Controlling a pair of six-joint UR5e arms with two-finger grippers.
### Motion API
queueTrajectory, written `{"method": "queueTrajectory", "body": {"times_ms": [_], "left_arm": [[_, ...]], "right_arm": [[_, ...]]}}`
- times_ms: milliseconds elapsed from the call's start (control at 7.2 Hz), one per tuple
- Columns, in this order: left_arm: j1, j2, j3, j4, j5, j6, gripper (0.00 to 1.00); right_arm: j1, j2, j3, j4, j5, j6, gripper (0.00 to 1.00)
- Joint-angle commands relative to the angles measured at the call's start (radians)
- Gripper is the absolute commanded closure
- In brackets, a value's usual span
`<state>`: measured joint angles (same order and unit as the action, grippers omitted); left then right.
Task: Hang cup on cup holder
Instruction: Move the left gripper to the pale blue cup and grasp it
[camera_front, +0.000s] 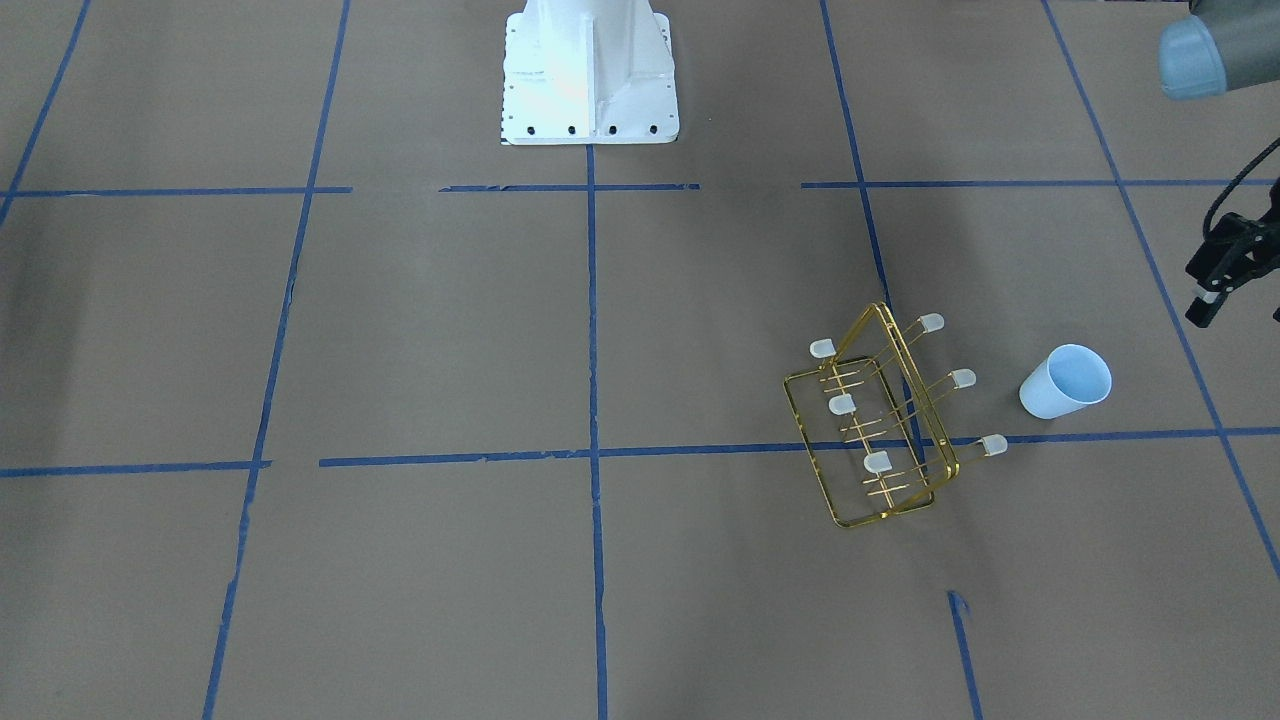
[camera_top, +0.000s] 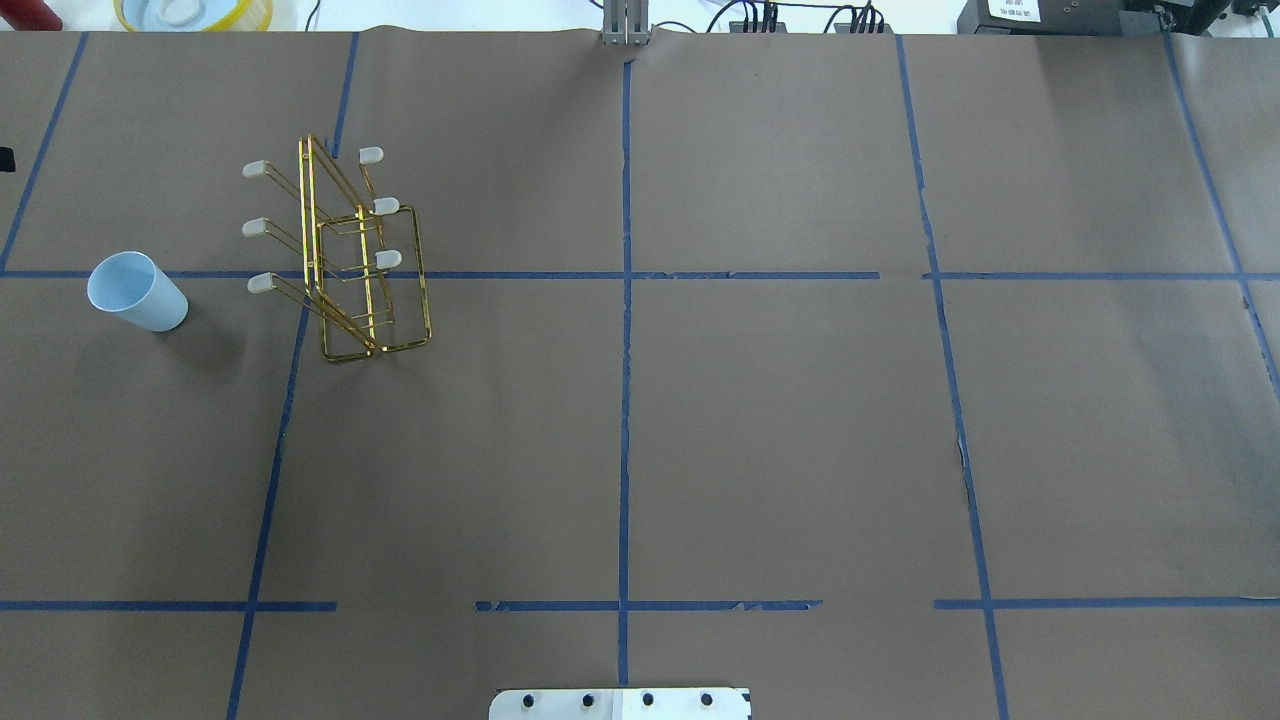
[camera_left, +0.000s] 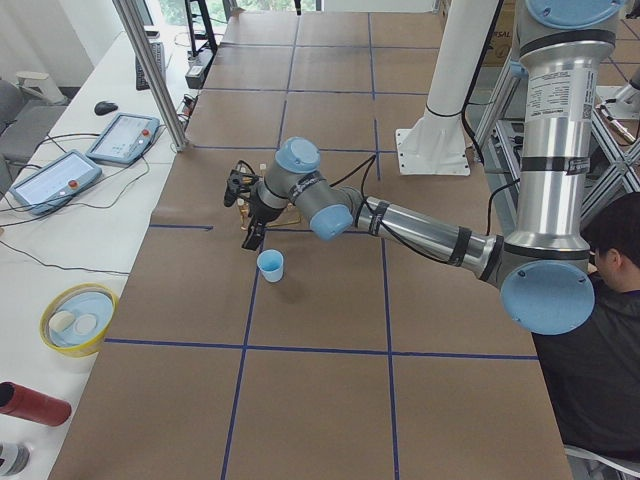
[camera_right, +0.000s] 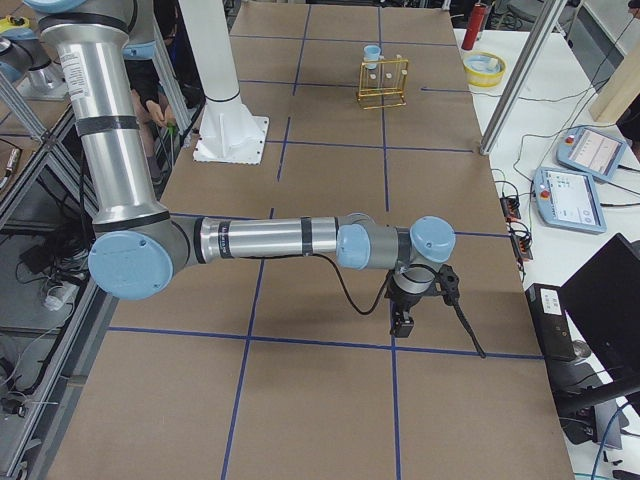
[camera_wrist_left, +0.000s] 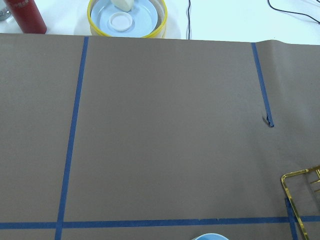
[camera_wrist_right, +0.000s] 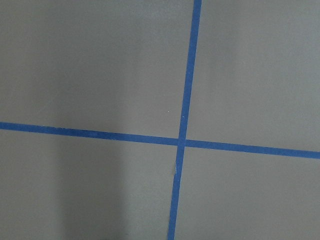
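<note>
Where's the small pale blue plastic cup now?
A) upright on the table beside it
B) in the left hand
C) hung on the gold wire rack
A: the pale blue plastic cup stands rim-up on the table, clear of the gold wire rack.

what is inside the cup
Nothing shows inside the cup: in the front-facing and overhead views its open mouth reveals only bare pale inner wall. The near inner wall and part of the bottom are hidden by its own side.
</note>
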<state>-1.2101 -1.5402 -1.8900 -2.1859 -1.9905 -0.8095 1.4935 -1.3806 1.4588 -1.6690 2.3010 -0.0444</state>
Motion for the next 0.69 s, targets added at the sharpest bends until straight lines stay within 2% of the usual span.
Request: {"method": "queueTrajectory", "body": {"times_ms": [0,139,556], "left_arm": [[0.145,0.072,-0.029,-0.175,0.24,-0.12,0.0],[0.228,0.107,-0.029,-0.257,0.374,-0.208,0.0],[0.435,0.221,-0.015,-0.44,0.681,-0.362,0.0]], "right_arm": [[0.001,0.0,0.0,0.0,0.0,0.0,0.0],[0.001,0.0,0.0,0.0,0.0,0.001,0.0],[0.001,0.0,0.0,0.0,0.0,0.0,0.0]]}}
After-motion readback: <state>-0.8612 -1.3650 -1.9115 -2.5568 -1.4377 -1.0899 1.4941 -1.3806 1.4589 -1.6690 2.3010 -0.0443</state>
